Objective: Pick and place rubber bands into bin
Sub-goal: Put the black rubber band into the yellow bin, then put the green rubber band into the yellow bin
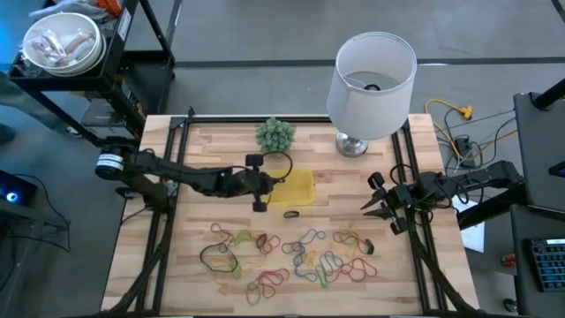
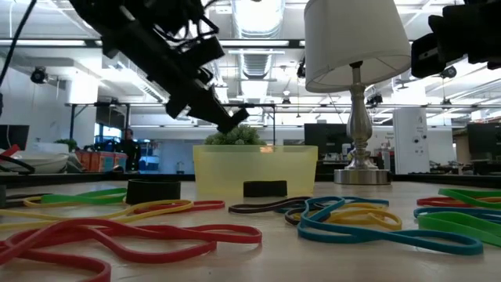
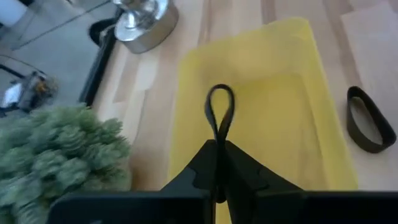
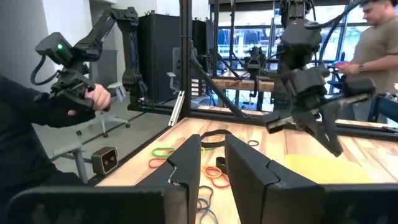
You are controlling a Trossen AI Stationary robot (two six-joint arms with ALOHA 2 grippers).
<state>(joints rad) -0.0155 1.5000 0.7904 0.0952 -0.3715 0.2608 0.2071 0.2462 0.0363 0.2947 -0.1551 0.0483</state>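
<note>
Low view: bin (image 2: 254, 168) interior hidden.

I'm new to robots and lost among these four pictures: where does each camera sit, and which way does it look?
High: overhead, straight down; both arms, small yellow plastic bin.
Low: table height, looking level; coloured rubber bands, white lamp.
Left wrist: above the bin, left tool pinching a dark band.
Right wrist: across the table; right tool open.
All four show the bin.

My view: grey floor (image 1: 265, 44) around wooden table (image 1: 194, 150); white lamp (image 1: 371, 75); open ceiling with strip lights (image 2: 258, 19); black metal racks (image 4: 186, 56); seated person (image 4: 31, 137) at edge.
</note>
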